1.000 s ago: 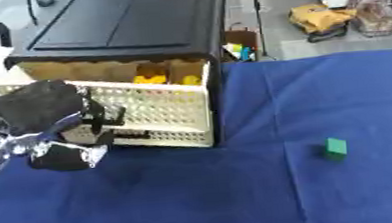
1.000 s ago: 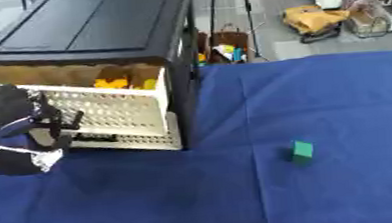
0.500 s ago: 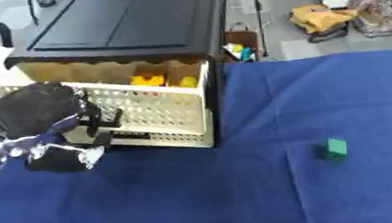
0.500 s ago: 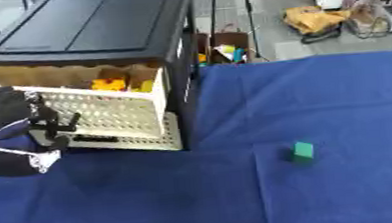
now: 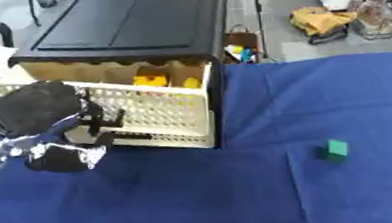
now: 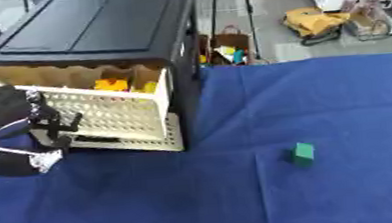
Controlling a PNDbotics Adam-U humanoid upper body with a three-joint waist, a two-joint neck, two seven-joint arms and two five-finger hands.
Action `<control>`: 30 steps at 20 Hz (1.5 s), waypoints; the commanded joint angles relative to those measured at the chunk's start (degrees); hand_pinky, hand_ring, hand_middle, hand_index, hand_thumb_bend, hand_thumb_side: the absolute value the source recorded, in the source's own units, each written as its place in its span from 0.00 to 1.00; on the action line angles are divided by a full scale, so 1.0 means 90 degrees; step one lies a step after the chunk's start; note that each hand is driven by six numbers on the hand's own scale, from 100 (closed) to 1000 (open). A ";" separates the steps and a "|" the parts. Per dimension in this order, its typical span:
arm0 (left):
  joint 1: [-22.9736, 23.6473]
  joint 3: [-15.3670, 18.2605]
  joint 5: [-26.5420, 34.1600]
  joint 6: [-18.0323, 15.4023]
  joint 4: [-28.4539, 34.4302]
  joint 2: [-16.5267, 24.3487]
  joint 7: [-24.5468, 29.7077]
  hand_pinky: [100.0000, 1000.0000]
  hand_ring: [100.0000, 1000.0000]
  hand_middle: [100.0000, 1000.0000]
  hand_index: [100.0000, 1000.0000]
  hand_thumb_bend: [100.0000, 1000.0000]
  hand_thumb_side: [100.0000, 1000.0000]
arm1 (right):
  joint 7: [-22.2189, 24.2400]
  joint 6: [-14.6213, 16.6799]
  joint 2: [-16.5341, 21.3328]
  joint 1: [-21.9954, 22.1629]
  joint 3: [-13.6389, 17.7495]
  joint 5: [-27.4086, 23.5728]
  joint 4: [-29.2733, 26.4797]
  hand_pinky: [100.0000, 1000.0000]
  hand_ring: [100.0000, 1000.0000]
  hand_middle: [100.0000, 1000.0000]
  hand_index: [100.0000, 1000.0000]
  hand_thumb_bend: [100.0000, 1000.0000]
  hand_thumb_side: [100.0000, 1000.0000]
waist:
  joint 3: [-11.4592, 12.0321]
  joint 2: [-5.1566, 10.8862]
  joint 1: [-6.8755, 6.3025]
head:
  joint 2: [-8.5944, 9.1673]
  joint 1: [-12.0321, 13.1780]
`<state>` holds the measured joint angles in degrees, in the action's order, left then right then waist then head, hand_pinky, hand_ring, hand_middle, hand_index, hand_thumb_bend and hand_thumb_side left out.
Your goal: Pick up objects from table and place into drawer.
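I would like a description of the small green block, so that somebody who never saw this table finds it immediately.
Start at the black cabinet with the cream lattice drawer pulled open, on the blue cloth. Go right and a little nearer, across bare cloth. The green block lies there alone, the only loose thing on the cloth; the yellow pieces are inside the drawer.

Matt blue cloth [image 5: 241, 190] covers the table; the cream drawer [image 5: 160, 114] looks perforated plastic.

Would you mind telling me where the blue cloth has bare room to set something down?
The blue cloth lies bare along the near edge and across the stretch between the drawer and the green block, also behind the block. It is crowded at the left, where the left hand is at the drawer front.
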<state>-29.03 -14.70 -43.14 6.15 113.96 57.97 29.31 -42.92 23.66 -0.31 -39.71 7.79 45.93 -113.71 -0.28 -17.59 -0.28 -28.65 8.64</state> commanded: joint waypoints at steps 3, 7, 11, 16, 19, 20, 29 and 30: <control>-0.0047 -0.0019 0.0174 -0.0041 0.0070 0.0083 0.0020 0.00 0.00 0.00 0.45 0.00 0.49 | -0.0112 0.0051 0.0001 -0.0070 0.0001 0.0069 -0.0098 0.65 0.69 0.52 0.69 0.00 1.00 | 0.0003 0.0159 -0.0009 | 0.0019 0.0024; -0.0047 -0.0019 0.0192 -0.0075 0.0070 0.0092 -0.0011 0.00 0.00 0.00 0.45 0.00 0.49 | -0.0127 0.0041 0.0003 -0.0063 0.0000 0.0079 -0.0098 0.65 0.69 0.52 0.69 0.00 1.00 | 0.0014 0.0163 -0.0012 | 0.0011 0.0025; -0.0110 -0.0136 0.0291 -0.0190 0.0070 0.0045 0.0046 0.00 0.00 0.00 0.46 0.00 0.51 | -0.0126 0.0040 0.0000 -0.0059 -0.0003 0.0079 -0.0098 0.65 0.69 0.52 0.68 0.00 1.00 | 0.0006 0.0158 -0.0010 | 0.0013 0.0039; -0.0338 -0.0322 0.0527 -0.0301 0.0070 -0.0051 0.0187 0.00 0.00 0.00 0.47 0.00 0.53 | -0.0133 0.0034 0.0000 -0.0049 0.0001 0.0077 -0.0098 0.65 0.69 0.52 0.68 0.00 1.00 | -0.0008 0.0160 -0.0015 | 0.0007 0.0067; -0.0522 -0.0397 0.0649 -0.0333 0.0070 -0.0130 0.0245 0.00 0.00 0.00 0.47 0.00 0.53 | -0.0143 0.0029 0.0001 -0.0035 0.0006 0.0077 -0.0098 0.65 0.69 0.52 0.68 0.00 1.00 | -0.0008 0.0167 -0.0025 | 0.0002 0.0082; -0.0576 -0.0415 0.0684 -0.0338 0.0070 -0.0156 0.0258 0.00 0.00 0.00 0.47 0.00 0.54 | -0.0146 0.0028 0.0001 -0.0030 0.0007 0.0077 -0.0098 0.65 0.69 0.52 0.68 0.00 1.00 | -0.0008 0.0169 -0.0028 | 0.0001 0.0084; -0.0716 -0.0575 0.0782 -0.0314 0.0070 -0.0300 0.0440 0.00 0.00 0.00 0.48 0.00 0.55 | -0.0173 0.0015 0.0007 -0.0027 0.0016 0.0081 -0.0098 0.65 0.69 0.52 0.68 0.00 1.00 | -0.0015 0.0162 -0.0028 | 0.0015 0.0097; -0.0696 -0.0586 0.0765 -0.0307 0.0070 -0.0297 0.0457 0.00 0.00 0.00 0.48 0.00 0.55 | -0.0175 0.0012 0.0007 -0.0029 0.0016 0.0081 -0.0098 0.65 0.69 0.52 0.68 0.00 1.00 | -0.0014 0.0160 -0.0026 | 0.0016 0.0098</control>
<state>-34.88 -19.26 -37.31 3.79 113.81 54.91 32.93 -43.71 23.29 -0.32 -39.30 7.79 46.36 -113.71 -0.29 -17.31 -0.31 -28.65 9.38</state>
